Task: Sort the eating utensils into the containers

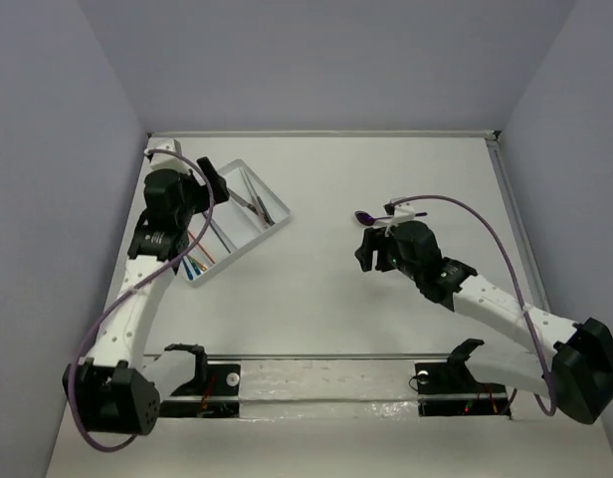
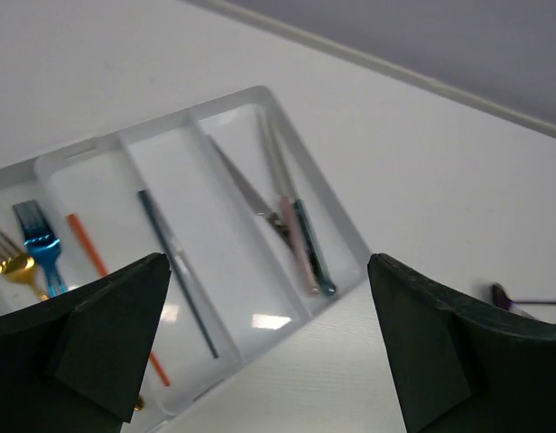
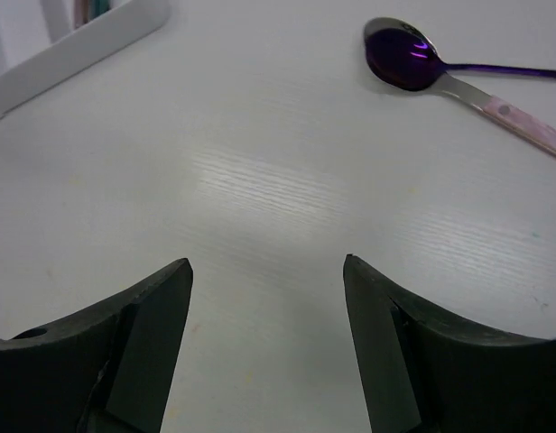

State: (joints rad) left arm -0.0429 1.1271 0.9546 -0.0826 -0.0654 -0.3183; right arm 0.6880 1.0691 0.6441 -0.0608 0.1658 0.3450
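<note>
The white tray [image 1: 270, 235] lies at the left, tilted. In the left wrist view its compartments [image 2: 260, 298] hold a blue fork [image 2: 36, 242], a gold utensil [image 2: 9, 262], an orange utensil [image 2: 90, 255], a dark grey chopstick [image 2: 176, 269] and several knives [image 2: 291, 225]. A purple spoon and a silver spoon with a pink handle lie on the table, also visible from above [image 1: 365, 214]. My left gripper [image 1: 215, 185] is open and empty above the tray's far left edge. My right gripper [image 1: 369, 251] is open and empty [image 3: 267, 263], just short of the spoons.
The tray's corner [image 3: 79, 45] shows at the far left of the right wrist view. A metal rail [image 1: 326, 133] runs along the table's far edge and grey walls stand on three sides.
</note>
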